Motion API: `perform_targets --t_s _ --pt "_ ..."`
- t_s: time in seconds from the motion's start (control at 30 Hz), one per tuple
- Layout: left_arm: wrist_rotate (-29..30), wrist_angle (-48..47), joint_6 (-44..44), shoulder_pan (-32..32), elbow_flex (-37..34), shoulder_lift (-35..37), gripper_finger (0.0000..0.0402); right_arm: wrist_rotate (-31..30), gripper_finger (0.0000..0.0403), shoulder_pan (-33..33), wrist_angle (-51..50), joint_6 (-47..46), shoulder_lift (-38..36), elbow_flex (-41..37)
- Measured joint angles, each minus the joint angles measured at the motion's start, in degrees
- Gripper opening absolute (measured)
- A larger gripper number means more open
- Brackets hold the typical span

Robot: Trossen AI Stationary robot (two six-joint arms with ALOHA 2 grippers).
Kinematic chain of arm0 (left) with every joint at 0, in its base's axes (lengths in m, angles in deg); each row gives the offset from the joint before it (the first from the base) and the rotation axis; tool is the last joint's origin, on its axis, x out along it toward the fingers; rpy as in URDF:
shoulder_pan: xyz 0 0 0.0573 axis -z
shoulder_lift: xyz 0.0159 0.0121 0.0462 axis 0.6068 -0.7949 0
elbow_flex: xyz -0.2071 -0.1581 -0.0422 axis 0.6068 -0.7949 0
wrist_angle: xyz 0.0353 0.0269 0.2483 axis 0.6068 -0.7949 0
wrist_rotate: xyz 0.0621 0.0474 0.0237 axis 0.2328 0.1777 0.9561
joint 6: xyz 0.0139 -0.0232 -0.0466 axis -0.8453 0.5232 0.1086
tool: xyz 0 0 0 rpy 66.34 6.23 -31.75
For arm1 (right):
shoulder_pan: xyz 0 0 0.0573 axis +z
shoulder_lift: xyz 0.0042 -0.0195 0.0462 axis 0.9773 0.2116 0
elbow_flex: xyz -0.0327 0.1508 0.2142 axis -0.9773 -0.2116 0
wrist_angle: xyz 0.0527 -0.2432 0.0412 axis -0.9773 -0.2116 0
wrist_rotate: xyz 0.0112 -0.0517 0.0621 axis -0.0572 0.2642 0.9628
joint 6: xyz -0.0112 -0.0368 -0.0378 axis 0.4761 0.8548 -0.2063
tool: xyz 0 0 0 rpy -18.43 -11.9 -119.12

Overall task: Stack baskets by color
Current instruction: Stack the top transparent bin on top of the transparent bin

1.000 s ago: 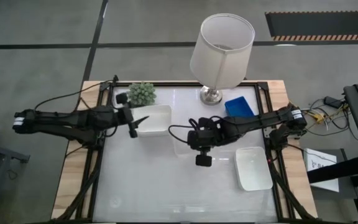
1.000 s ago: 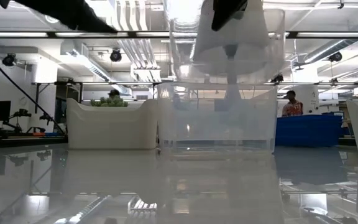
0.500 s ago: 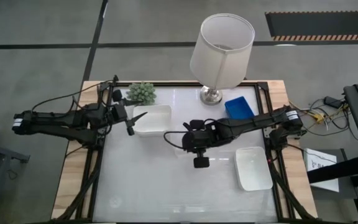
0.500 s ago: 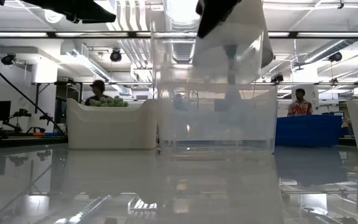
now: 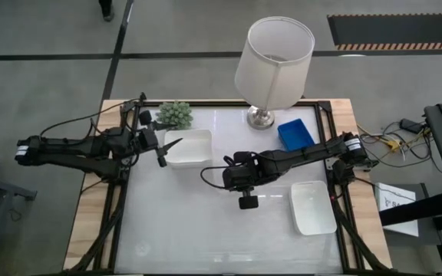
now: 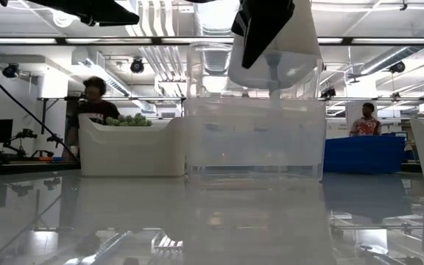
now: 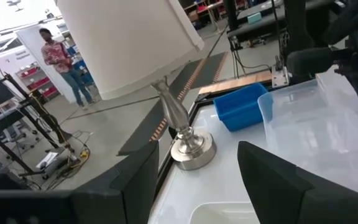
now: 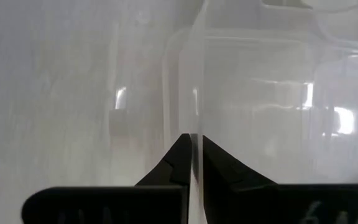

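The tabletop [image 5: 206, 230] is glossy white and mirror-smooth, edged in bare wood. The clear basket [image 6: 255, 140] is see-through plastic, the blue basket [image 7: 240, 107] opaque plastic. The lamp base [image 7: 191, 149] is polished metal.

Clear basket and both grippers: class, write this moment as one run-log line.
right gripper: shut on clear basket wall, mid-table | left gripper: open, over white basket rim | stacking: not yet done
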Motion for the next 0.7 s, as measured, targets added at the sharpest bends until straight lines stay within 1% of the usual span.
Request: perform_targets --t_s 0.3,0.57,0.7 --pt "0.0 0.3 -0.1 0.0 0.0 -0.6 0.0203 0.2 0.0014 0.0 -0.6 0.0 0.0 0.0" --pt "0.0 0.2 -0.1 0.0 0.0 -1.0 0.0203 0.0 0.0074 0.0 -0.5 -1.0 0.0 0.0" --pt "-0.7 0.8 -0.1 0.0 0.0 -1.5 0.0203 0.1 0.0090 0.0 -0.7 -1.6 -0.3 0.2"
